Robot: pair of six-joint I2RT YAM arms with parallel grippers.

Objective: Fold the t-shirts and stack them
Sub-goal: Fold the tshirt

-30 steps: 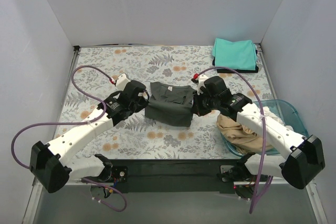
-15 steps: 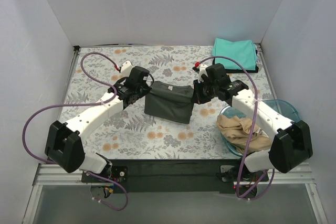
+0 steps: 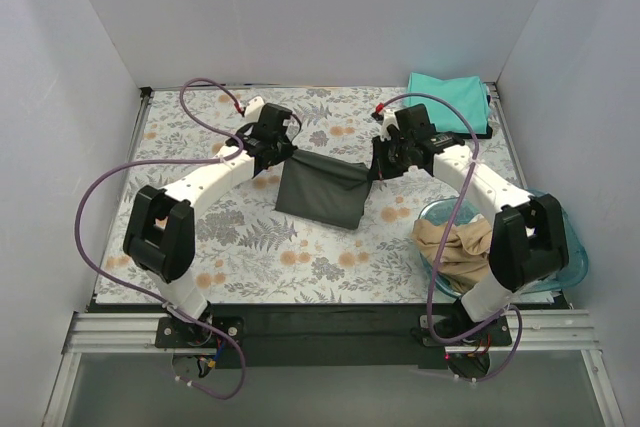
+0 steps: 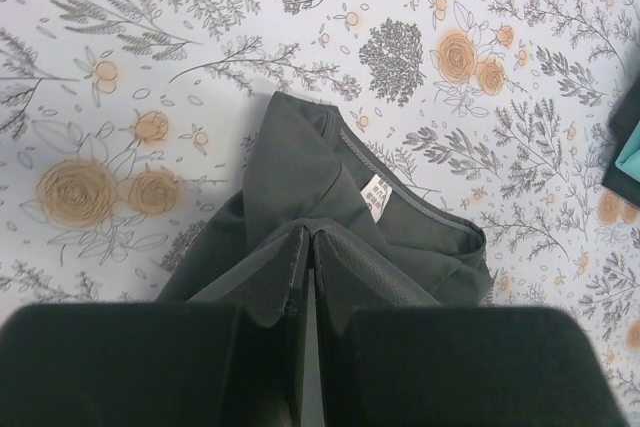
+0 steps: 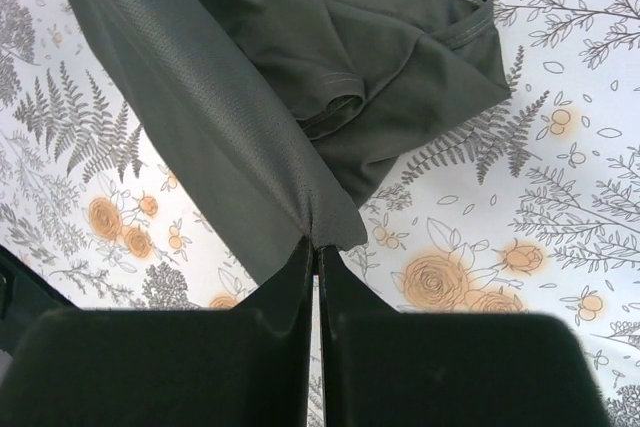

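Observation:
The dark grey t-shirt lies at the middle of the table with its near layer lifted towards the back. My left gripper is shut on its left corner, and my right gripper is shut on its right corner. In the left wrist view the gripper pinches the cloth, and the white neck label shows on the shirt below. In the right wrist view the gripper pinches a fold of the shirt. A folded teal t-shirt lies at the back right on a black one.
A translucent blue basin at the right front holds a crumpled tan t-shirt and a white one, barely seen. Purple cables loop over both arms. White walls close in the flowered table on three sides.
Both grippers have moved towards the back of the table, pulling the grey shirt's gripped edge along with them. The arms have stretched out.

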